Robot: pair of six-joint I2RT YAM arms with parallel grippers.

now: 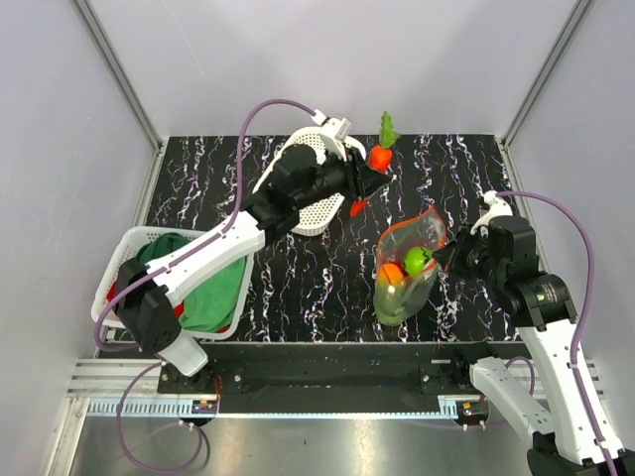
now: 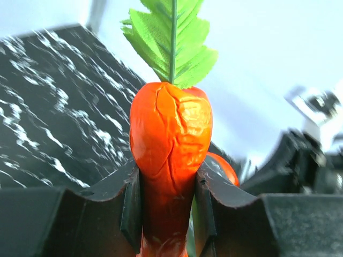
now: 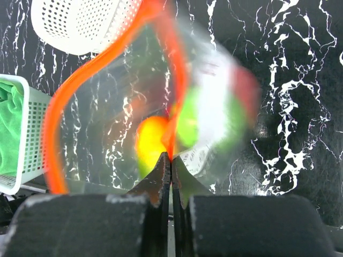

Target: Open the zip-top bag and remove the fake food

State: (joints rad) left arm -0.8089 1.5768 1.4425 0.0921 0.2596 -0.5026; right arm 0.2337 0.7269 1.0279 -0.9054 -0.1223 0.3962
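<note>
The right gripper (image 3: pixel 171 167) is pressed together on the red-orange zip strip (image 3: pixel 80 80) of the zip-top bag (image 1: pixel 405 243), at the bag's right edge. The mouth of the bag stands open. Inside the bag, just beside this gripper, there are a green piece (image 1: pixel 419 260) and an orange piece (image 1: pixel 392 273); the right wrist view shows them only blurred. Beyond the bag, a little to its left and apart from it, the left gripper (image 2: pixel 167 209) pinches a carrot (image 2: pixel 170 134) by its orange body, with the green leaf pointing away from the fingers. A round white basket (image 1: pixel 319 203) stands on the table further left of the bag.
</note>
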